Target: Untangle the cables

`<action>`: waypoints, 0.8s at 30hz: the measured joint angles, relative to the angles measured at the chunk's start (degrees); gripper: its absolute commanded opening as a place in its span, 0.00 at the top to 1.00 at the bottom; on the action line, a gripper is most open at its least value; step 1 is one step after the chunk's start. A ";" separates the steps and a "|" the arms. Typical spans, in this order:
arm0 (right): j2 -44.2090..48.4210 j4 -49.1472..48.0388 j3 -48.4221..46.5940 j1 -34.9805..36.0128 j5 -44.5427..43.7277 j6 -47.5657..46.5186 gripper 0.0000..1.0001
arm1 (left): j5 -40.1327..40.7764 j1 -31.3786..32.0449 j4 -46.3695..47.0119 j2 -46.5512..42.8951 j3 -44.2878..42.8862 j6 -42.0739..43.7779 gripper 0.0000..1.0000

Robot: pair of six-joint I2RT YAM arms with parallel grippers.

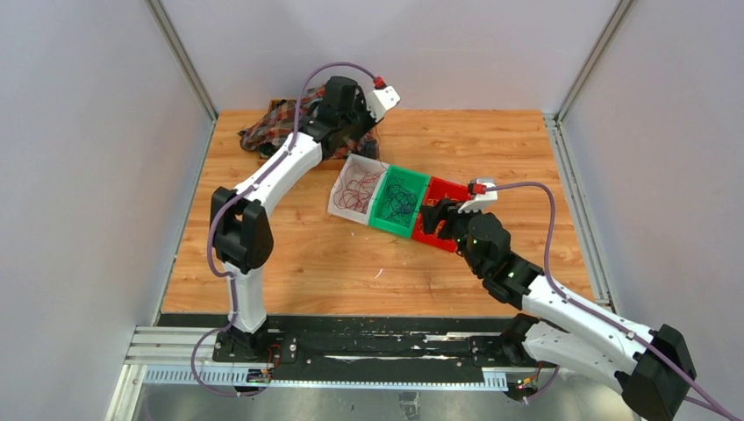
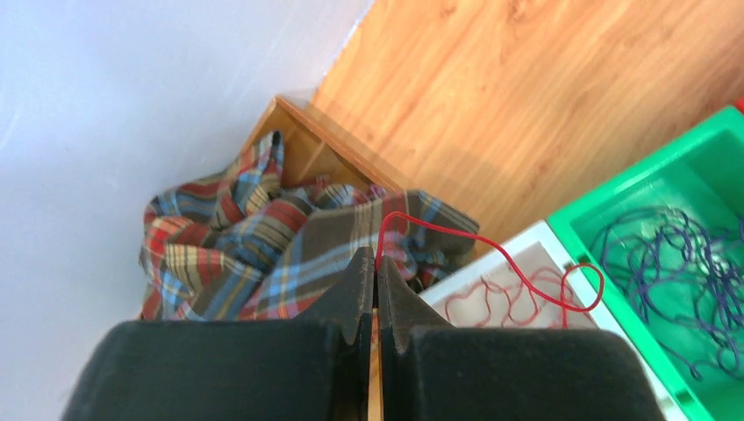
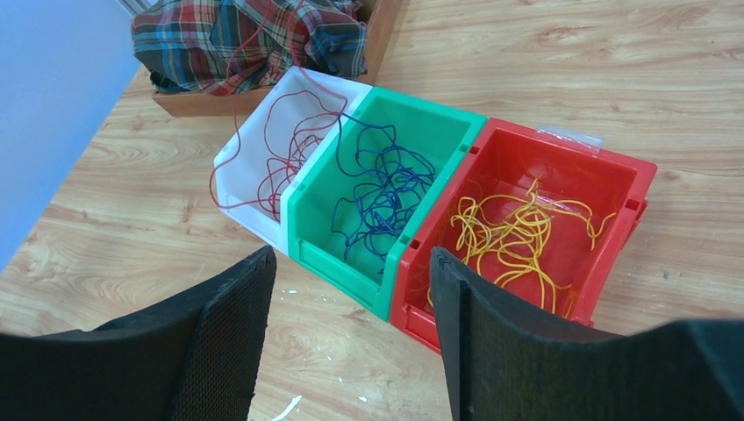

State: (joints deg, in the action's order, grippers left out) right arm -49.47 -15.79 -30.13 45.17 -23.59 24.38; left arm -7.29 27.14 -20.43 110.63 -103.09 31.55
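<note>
left jaws are pinching a red cable (image 2: 439, 226) trailing into the white bin (image 2: 533, 237); right jaws are standing wide, empty, at the red bin (image 3: 561, 158) of yellow cables (image 3: 509, 232).

No readable text, labels, numbers or signs

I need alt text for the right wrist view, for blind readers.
Three bins sit side by side on a wooden table: a white bin holds red wires, a green bin blue wires, a red bin yellow wires. The right tool hangs open.
</note>
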 measured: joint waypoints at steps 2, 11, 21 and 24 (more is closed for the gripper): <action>0.09 0.55 0.00 0.00 0.00 0.02 0.37 | -0.33 0.00 0.63 1.75 -2.51 -0.04 1.00; 1.90 1.64 0.00 -0.07 -0.04 0.09 0.37 | -3.76 0.00 4.26 5.07 -6.05 -0.61 1.00; 1.79 3.48 0.00 -0.07 -0.02 0.11 0.38 | -4.63 0.00 6.91 -0.35 13.84 3.72 1.00; 1.79 3.89 0.00 -0.07 -0.02 0.20 0.38 | -5.16 0.02 4.33 -0.39 14.82 5.40 1.00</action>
State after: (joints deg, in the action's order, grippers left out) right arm -47.68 -11.90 -30.13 45.10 -23.62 24.58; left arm -12.45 27.16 -16.10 110.24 -88.27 36.95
